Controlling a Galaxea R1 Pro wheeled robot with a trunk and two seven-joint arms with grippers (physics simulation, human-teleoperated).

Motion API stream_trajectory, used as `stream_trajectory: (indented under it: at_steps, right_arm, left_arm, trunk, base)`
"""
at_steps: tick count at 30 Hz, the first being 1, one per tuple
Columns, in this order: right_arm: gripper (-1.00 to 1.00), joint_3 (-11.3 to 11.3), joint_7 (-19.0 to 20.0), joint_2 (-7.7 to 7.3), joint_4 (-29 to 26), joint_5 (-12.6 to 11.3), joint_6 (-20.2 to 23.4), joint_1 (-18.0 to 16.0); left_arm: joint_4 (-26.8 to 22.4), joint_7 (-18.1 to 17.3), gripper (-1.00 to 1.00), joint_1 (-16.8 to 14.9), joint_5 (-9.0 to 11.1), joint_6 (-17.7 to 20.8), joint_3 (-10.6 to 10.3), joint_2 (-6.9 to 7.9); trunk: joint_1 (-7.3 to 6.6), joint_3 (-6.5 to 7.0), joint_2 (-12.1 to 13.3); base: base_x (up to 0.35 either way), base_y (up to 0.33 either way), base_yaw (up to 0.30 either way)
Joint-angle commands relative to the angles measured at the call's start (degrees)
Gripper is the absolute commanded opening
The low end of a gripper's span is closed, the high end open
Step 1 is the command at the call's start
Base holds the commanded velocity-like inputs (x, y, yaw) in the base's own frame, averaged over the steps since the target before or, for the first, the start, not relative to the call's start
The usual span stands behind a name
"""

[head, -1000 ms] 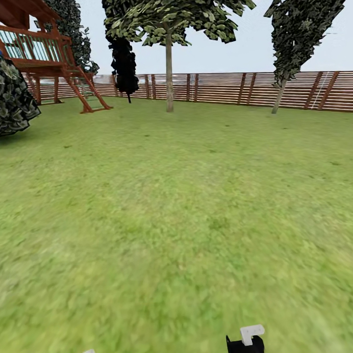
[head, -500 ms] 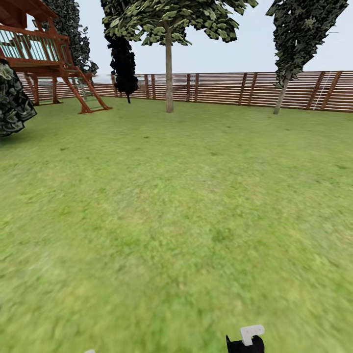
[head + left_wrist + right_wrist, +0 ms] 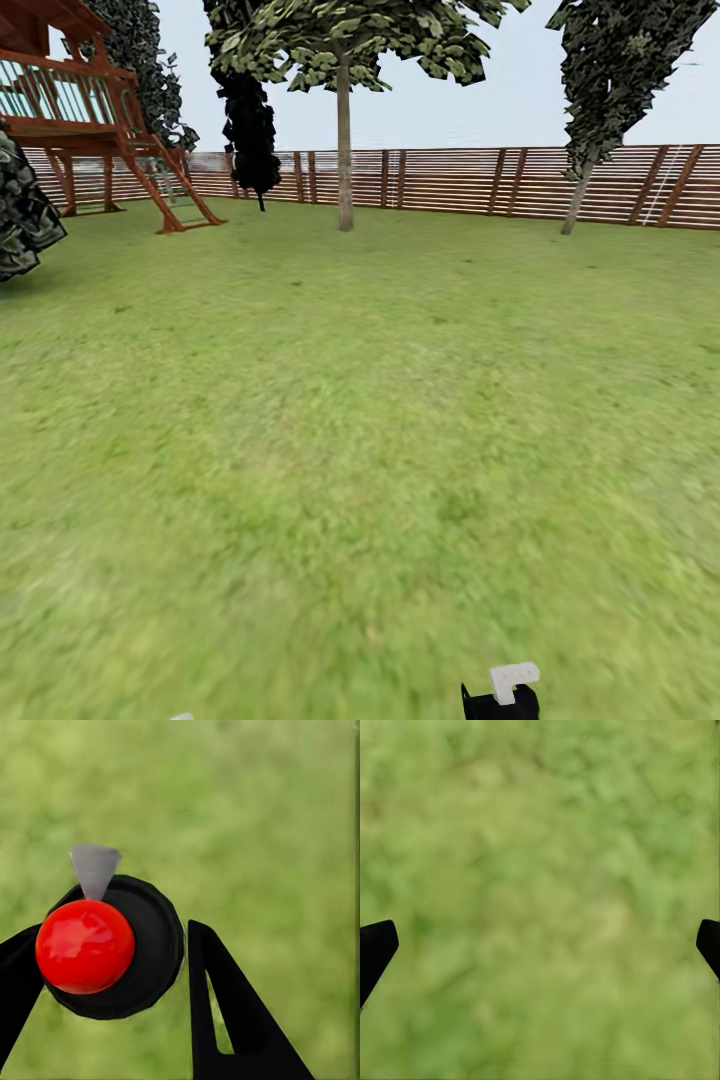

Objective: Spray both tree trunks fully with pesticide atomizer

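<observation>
The whole head view has spread outward a touch since a second ago: the playset (image 3: 90, 110) and the dark bush (image 3: 25, 215) drifted toward the left edge, so that's your base creeping forward, not the yard moving. Your left gripper (image 3: 112, 967) is clamped around the pesticide atomizer (image 3: 112, 945), its black body wedged between the two fingers (image 3: 225, 1020) with the red cap (image 3: 84, 945) and grey nozzle (image 3: 94, 868) facing the camera. Your right gripper (image 3: 540, 945) is spread wide with just lawn (image 3: 540, 870) between the tips. The nearer tree trunk (image 3: 344, 150) is way off by the fence (image 3: 450, 180), the second trunk (image 3: 576, 205) further right. Main risk imo: spraying from this far misses the bark, and the bottle is held between just two fingers, so a jerky drive could twist it.
</observation>
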Motion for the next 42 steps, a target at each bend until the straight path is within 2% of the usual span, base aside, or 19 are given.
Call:
stream_trajectory:
  at_steps: [1, 42]
  right_arm:
    - [1.0, 0.5, -0.2, 0.0, 0.0, -0.4, -0.1, 0.0]
    - [1.0, 0.5, -0.2, -0.09, 0.0, -0.3, 0.0, 0.0]
  left_arm:
    - [0.0, 0.3, -1.0, 0.0, 0.2, -0.1, -0.5, 0.01]
    - [0.0, 0.3, -1.0, 0.0, 0.2, 0.0, -0.5, 0.01]
  trunk:
    - [0.03, -0.05, 0.0]
    - [0.03, -0.05, 0.0]
  base:
    - [0.339, 0.0, 0.0]
    - [0.34, 0.0, 0.0]
